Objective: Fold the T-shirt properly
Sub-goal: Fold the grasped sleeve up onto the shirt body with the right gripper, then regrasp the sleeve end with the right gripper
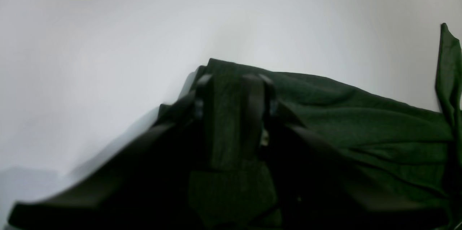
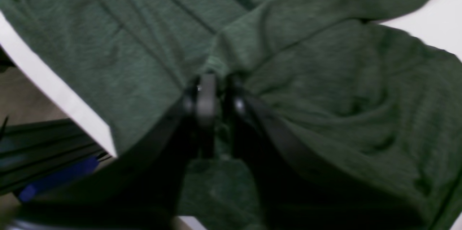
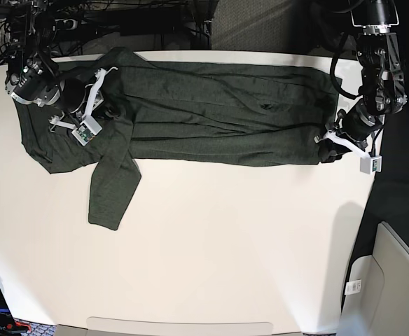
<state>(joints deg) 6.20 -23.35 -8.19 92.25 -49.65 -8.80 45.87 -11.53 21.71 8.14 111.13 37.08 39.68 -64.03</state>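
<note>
White table (image 3: 211, 238) under limp, dark green T-shirt (image 3: 211, 119); hem clamped by left gripper (image 1: 234, 82) (right gripper (image 2: 216, 89) grip unclear); best held at hems.

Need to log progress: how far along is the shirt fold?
Done: the shirt lies in a long band across the table, seemingly folded lengthwise. In hand: the left tool pinches the band's end; the right tool sits on cloth near the sleeve. Left: tucking that sleeve and folding crosswise.
</note>
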